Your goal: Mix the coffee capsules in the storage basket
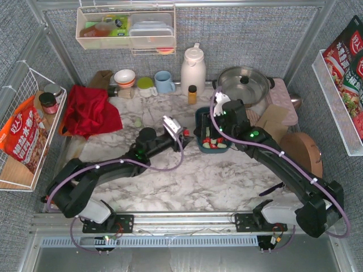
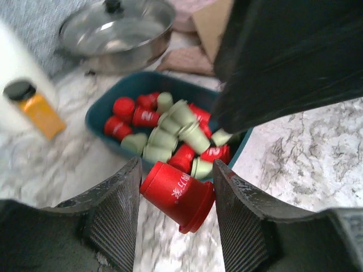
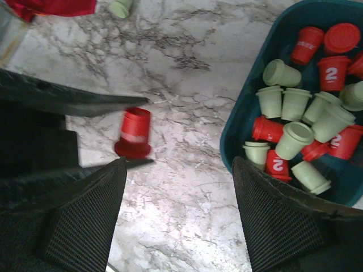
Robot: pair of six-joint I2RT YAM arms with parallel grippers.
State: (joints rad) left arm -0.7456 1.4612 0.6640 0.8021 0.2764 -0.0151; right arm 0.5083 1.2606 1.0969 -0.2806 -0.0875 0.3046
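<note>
Left gripper (image 2: 177,174): jaws part-closed on one red capsule (image 2: 178,198), held just outside the basket wall.
Right gripper (image 3: 178,187): jaws wide, empty, over the left edge of the basket.
Storage basket (image 3: 235,122): loose heap of red and mint coffee capsules (image 3: 294,139).
Stray capsule (image 3: 120,7): mint, on the surface, well apart.
Risk: tapered cup may slip from the pads; right arm crowds the basket, so a bump is likely.

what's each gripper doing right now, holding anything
Left gripper: closed on a red cup-shaped plastic coffee capsule.
Right gripper: open, holding nothing.
</note>
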